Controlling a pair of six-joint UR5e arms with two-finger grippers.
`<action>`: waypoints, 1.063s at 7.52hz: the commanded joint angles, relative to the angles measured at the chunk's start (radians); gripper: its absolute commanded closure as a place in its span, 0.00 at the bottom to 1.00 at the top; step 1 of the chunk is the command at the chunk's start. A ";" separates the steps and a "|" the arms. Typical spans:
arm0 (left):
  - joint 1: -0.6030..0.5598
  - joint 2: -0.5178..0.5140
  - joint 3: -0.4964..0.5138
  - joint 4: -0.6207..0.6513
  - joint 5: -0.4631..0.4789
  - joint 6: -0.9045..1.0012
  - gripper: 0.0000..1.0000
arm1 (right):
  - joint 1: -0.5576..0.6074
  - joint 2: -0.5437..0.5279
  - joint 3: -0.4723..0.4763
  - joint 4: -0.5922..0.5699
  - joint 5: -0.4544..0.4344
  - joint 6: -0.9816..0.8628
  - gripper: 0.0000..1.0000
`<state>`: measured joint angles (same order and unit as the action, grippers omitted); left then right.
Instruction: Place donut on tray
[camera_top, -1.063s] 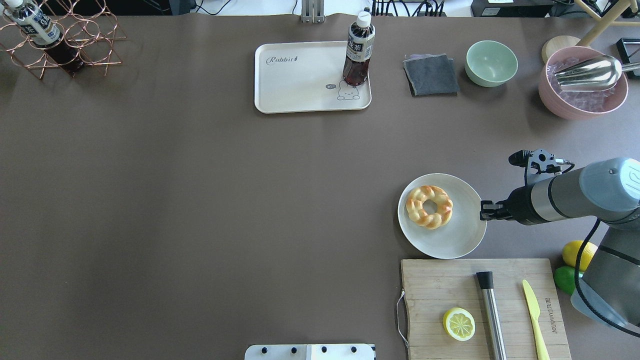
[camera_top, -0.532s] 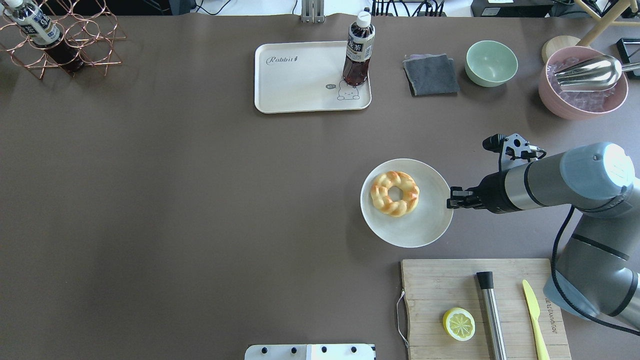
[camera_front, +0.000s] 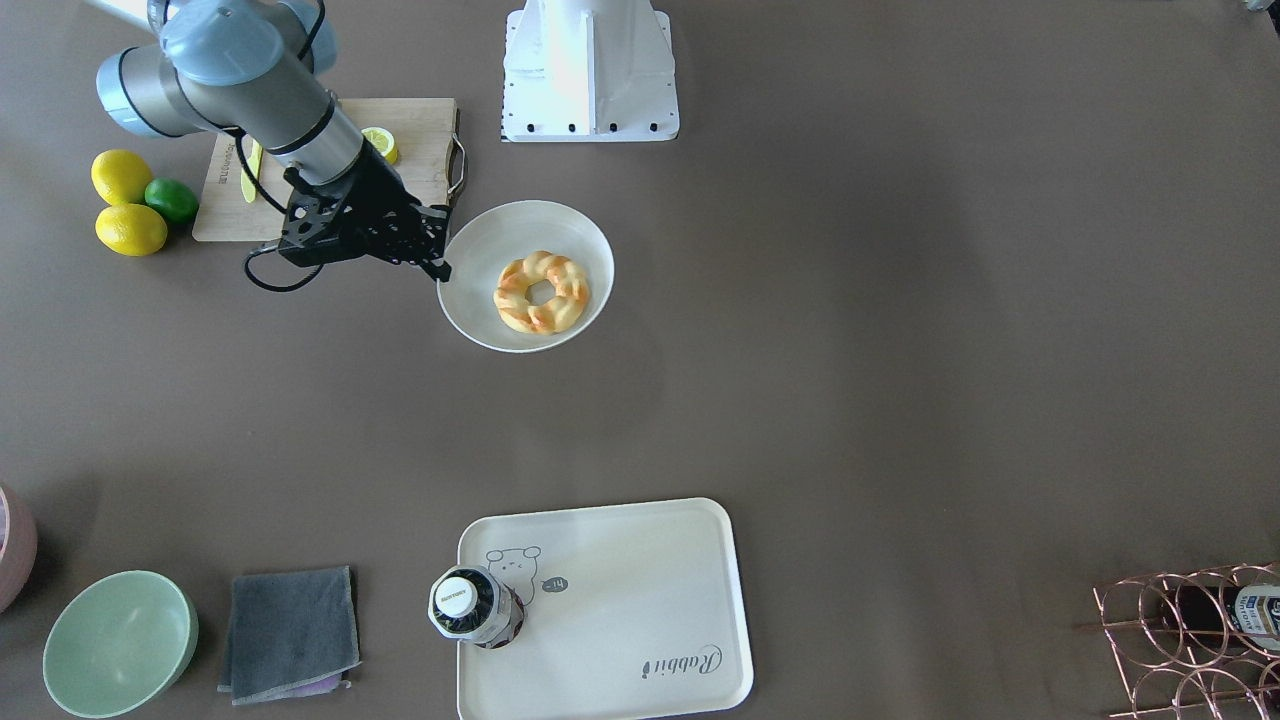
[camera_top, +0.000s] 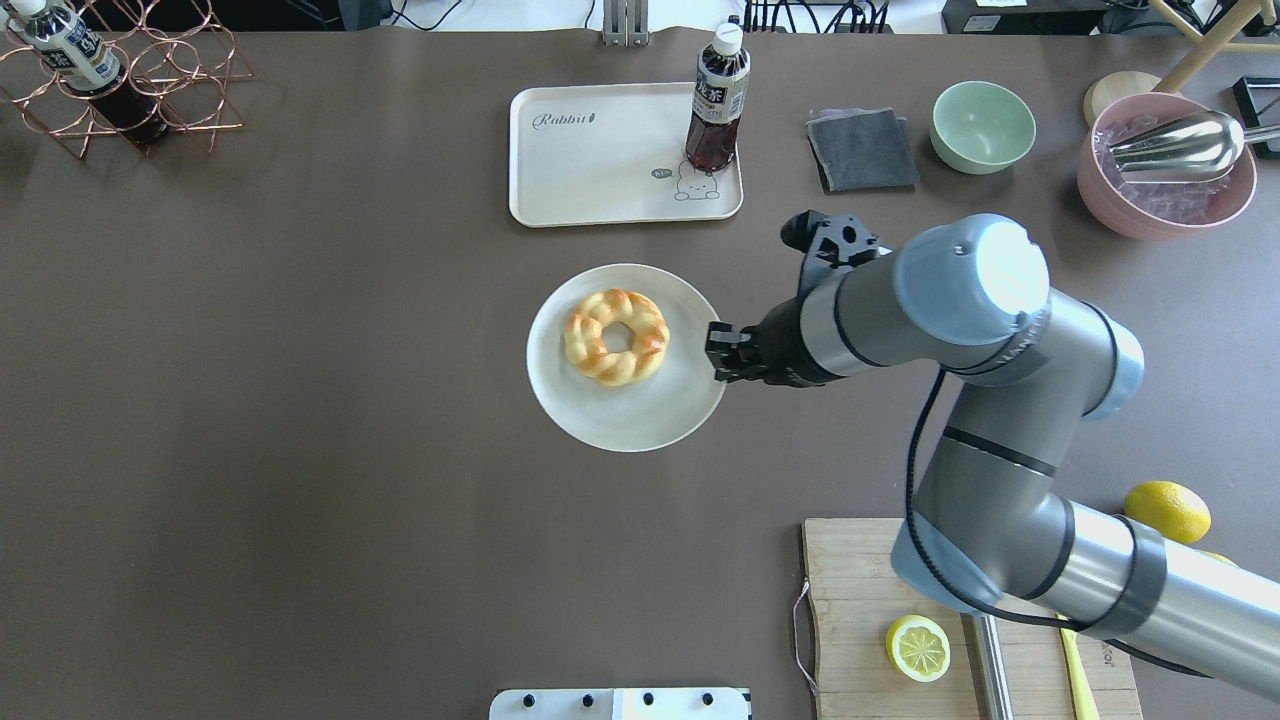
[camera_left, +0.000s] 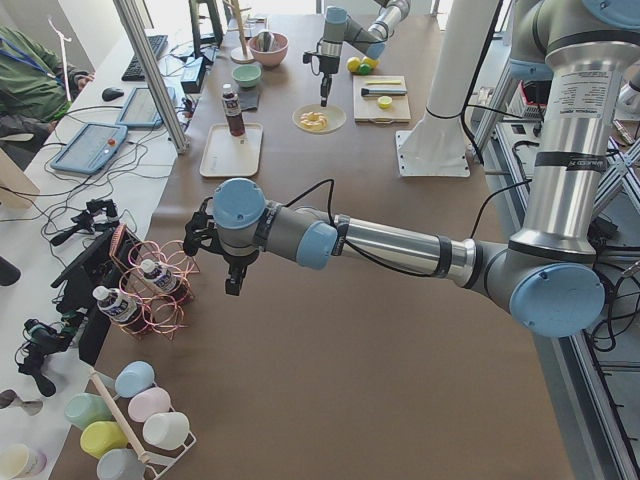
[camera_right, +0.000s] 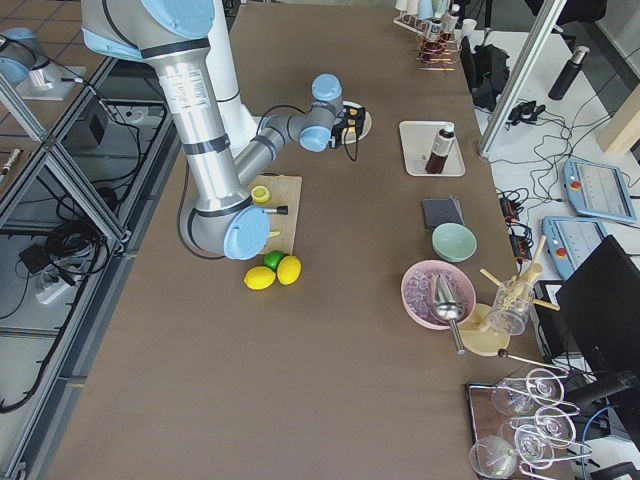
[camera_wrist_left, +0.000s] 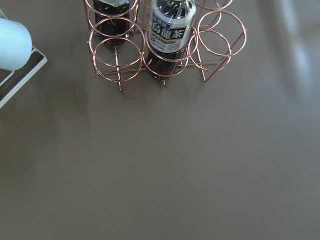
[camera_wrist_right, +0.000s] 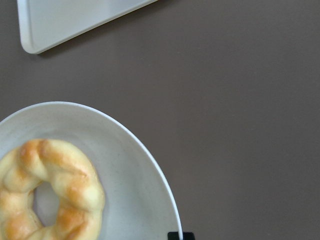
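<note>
Donut is lying on the plate at overhead centre; right pincer is clenching the plate's right rim. Tray is sitting above, nearby. Left pincer: empty; cannot tell whether it is open or closed.

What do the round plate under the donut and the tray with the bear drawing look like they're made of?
The plate: off-white, matte, faintly speckled, thin raised rim; looks like ceramic or melamine. The tray: cream, smooth satin, moulded rounded corners, printed drawing; probably plastic or melamine, not certain.
</note>
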<state>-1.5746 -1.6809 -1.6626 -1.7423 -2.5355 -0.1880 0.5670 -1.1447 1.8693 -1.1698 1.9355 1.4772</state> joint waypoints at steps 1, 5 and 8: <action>0.065 -0.046 -0.025 -0.002 -0.044 -0.140 0.02 | -0.109 0.349 -0.099 -0.235 -0.130 0.157 1.00; 0.210 -0.034 -0.121 -0.127 -0.031 -0.411 0.02 | -0.193 0.753 -0.485 -0.292 -0.272 0.294 1.00; 0.278 -0.033 -0.121 -0.197 -0.026 -0.490 0.03 | -0.196 0.870 -0.634 -0.291 -0.308 0.316 1.00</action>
<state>-1.3360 -1.7154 -1.7829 -1.9127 -2.5645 -0.6496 0.3712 -0.3180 1.2899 -1.4608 1.6473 1.7857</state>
